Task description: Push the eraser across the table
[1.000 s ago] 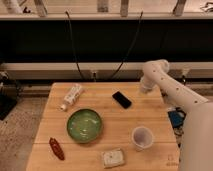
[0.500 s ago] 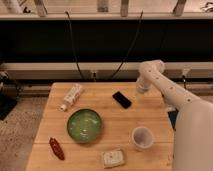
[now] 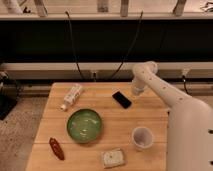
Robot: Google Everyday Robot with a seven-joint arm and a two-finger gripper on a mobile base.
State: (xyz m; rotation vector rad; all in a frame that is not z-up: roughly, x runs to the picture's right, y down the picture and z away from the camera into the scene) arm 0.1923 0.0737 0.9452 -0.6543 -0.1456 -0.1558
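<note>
- While our gripper (image 3: 136, 91) hangs just right of the eraser (image 3: 121, 99), we cannot tell its state.
- We see the eraser flat on the table (image 3: 107, 132), behind the green bowl (image 3: 84, 125).

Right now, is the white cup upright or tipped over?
Upright. The white cup stands on the table with its round open mouth facing up. The gripper is near the eraser, away from it.

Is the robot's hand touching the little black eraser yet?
Apart. The camera view shows a strip of bare table between the gripper and the eraser, which lies to the gripper's left.
</note>
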